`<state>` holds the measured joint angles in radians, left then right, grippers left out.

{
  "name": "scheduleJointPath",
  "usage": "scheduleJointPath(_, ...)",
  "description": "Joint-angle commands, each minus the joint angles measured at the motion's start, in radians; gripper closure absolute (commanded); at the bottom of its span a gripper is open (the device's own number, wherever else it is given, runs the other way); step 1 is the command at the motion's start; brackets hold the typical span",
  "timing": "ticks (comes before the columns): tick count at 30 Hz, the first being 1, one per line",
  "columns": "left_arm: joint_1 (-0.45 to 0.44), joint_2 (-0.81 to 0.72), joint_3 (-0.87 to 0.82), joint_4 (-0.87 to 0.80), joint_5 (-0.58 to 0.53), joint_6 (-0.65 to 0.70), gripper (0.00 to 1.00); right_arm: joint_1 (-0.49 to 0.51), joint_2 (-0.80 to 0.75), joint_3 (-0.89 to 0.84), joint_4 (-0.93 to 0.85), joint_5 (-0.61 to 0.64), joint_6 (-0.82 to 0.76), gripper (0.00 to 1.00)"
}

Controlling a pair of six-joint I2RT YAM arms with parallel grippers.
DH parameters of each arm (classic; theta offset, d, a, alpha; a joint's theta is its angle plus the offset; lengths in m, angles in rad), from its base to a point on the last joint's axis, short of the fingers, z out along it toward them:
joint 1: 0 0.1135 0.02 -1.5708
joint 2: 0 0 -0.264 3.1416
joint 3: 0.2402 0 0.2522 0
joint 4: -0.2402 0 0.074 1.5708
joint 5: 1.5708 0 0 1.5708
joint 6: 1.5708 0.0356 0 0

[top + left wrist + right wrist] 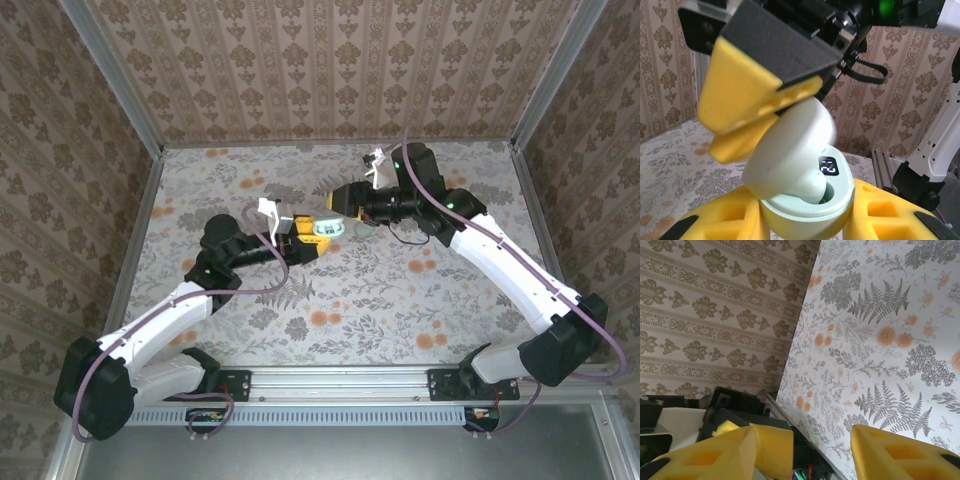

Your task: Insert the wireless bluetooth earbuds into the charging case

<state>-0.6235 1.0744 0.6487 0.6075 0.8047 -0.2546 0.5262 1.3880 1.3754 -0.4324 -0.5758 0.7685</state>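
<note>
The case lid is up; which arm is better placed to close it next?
Right. The left hand is shut on the charging case, so it is occupied; the right hand, open, sits at the raised lid and could probably push it down.

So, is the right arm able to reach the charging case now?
Likely yes: the right end effector sits right at the open lid of the charging case, held up by the left end effector, with nothing between them.
</note>
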Motion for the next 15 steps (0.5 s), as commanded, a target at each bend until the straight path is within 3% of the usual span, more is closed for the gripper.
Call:
scheduleJointPath(1, -0.008, -0.002, 0.039, 0.018, -0.013, 0.004, 0.81, -0.004, -0.033, -0.026, 0.057, -0.058, 0.034, 0.45)
scheduleJointPath(15, -0.007, 0.022, 0.062, -0.017, -0.046, 0.028, 0.81, -0.003, -0.055, -0.068, 0.099, -0.093, 0.068, 0.42)
